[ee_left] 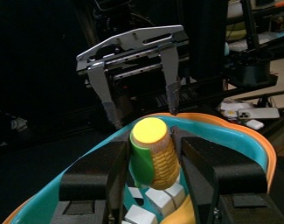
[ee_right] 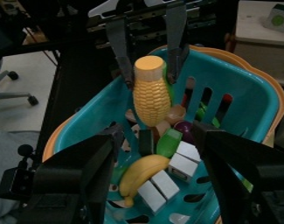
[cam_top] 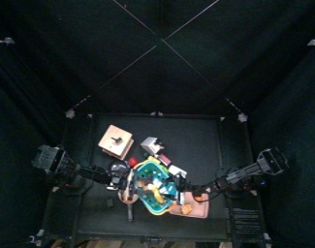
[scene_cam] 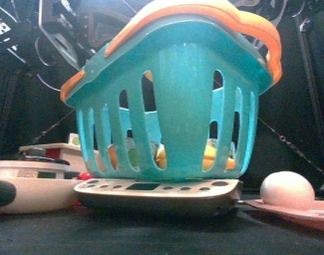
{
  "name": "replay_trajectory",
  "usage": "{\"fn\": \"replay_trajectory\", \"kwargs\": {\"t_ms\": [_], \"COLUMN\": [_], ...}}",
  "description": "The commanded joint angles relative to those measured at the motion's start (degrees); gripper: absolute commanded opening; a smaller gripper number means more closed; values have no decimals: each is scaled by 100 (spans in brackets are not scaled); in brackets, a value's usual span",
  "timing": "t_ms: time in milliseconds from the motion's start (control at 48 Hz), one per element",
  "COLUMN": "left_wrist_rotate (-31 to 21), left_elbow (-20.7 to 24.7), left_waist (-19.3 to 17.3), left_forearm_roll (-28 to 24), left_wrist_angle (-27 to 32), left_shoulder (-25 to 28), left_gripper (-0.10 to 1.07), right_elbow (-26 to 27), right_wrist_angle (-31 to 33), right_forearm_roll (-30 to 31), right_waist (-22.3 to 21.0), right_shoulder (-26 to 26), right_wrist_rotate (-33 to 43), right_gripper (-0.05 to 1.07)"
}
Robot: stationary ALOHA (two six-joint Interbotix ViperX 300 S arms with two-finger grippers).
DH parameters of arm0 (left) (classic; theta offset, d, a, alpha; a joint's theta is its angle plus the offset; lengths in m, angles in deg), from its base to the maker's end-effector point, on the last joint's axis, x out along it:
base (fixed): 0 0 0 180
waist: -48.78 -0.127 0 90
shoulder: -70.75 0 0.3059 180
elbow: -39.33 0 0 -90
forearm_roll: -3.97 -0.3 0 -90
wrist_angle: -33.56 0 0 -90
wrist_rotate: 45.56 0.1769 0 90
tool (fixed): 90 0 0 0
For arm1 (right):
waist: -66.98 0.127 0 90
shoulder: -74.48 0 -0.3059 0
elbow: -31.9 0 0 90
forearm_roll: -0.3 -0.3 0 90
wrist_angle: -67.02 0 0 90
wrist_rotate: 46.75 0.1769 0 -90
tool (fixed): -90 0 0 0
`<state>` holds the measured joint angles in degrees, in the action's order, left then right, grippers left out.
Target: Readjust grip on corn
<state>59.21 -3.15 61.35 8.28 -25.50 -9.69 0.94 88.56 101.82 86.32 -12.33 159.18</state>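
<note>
The yellow corn [ee_left: 154,156] stands upright over the teal basket [ee_left: 243,144] with its orange handle. My left gripper [ee_left: 158,168] is shut on the corn's sides, one jaw on each side. In the right wrist view the corn [ee_right: 151,86] rises out of the basket [ee_right: 255,101], and the left gripper's fingers [ee_right: 114,39] show behind it. My right gripper [ee_right: 155,150] is open wide and empty, facing the corn a short way off; it also shows in the left wrist view [ee_left: 144,112]. In the top view the basket [cam_top: 156,184] lies between both arms.
The basket holds a banana [ee_right: 137,178], white blocks and other toy food. In the front view the basket [scene_cam: 177,100] stands on a scale [scene_cam: 158,194], with a white egg [scene_cam: 287,187] to the right and a pan [scene_cam: 31,187] to the left. A wooden box stands at the back left.
</note>
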Motion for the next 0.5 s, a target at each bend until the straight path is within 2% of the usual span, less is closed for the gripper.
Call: {"fn": "replay_trajectory", "kwargs": {"t_ms": [0,312,396,479], "left_wrist_rotate": [-9,-26,-35,-44], "left_elbow": [79,88,105,202], "left_waist": [-9,-9,-18,-18], "left_forearm_roll": [-9,9,185,580], "left_wrist_angle": [-18,-18,-26,-18], "left_shoulder": [-62,-62,-70,-79], "left_gripper": [64,64,64,64], "right_elbow": [123,158,158,185], "right_wrist_angle": [88,123,167,237], "right_forearm_roll": [0,0,-18,-62], "right_waist": [-35,-105,-105,-105], "right_shoulder": [44,-9,-9,26], "right_wrist_rotate": [-18,-9,-18,0], "right_gripper": [95,95,95,95]}}
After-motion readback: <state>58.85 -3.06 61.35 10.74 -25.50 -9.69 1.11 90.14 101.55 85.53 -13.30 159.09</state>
